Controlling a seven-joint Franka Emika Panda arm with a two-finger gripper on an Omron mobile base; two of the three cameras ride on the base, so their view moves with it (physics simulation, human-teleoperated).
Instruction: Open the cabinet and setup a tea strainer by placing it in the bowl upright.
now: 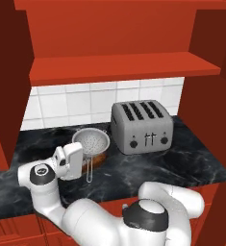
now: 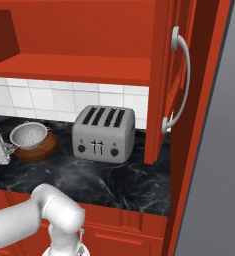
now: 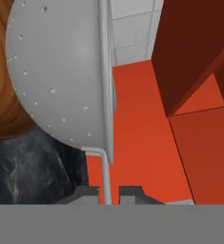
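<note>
While the cabinet (image 1: 119, 67) stands open above the black marble tabletop (image 1: 182, 158) in the left base view, the tea strainer (image 1: 91, 142) is held above the bowl (image 1: 101, 157), at nine o'clock from the toaster (image 1: 142, 126), with the claw (image 1: 83, 168) at its handle. From the right base view, the cabinet's open door (image 2: 164, 80) hangs at three o'clock. Seen from the hand view, the claw (image 3: 106, 193) is closed on the tea strainer's thin handle.

white tiled backsplash (image 1: 81, 103) behind black marble counter (image 1: 182, 158); silver four-slot toaster (image 1: 142, 126) on counter; low red cabinets (image 2: 129, 232) beneath.
</note>
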